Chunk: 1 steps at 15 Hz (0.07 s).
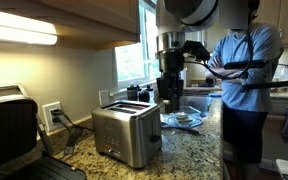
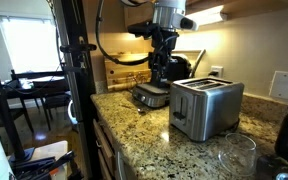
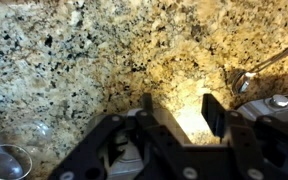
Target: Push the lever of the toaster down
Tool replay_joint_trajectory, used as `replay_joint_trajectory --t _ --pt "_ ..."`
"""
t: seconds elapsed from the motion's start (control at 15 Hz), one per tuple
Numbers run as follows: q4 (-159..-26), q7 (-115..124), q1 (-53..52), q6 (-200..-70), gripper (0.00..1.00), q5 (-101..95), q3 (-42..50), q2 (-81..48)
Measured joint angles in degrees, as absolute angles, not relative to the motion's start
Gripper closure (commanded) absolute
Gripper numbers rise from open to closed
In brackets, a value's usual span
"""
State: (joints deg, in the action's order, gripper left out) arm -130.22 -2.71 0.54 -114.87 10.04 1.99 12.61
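The brushed steel two-slot toaster [image 1: 127, 135] stands on the granite counter and shows in both exterior views [image 2: 206, 108]. Its lever can be seen on its side in an exterior view. My gripper [image 1: 169, 98] hangs over the counter beyond the toaster's far end, apart from it, and also shows in an exterior view [image 2: 159, 75]. In the wrist view the gripper [image 3: 180, 105] is open and empty, its two black fingers spread over bare granite. The toaster is partly hidden behind the gripper in the wrist view.
A larger black-and-silver appliance [image 1: 9, 130] stands beside the toaster near a wall outlet [image 1: 52, 115]. A glass bowl [image 1: 184, 120] lies beyond the gripper. A person [image 1: 246, 80] stands by the counter. A spoon [image 3: 264, 65] lies on the granite.
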Motion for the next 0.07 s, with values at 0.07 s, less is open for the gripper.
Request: replay_joint_trajectory --t 0.07 --pt "-130.12 -2.49 0.54 -114.56 0.34 10.04 1.99 12.64"
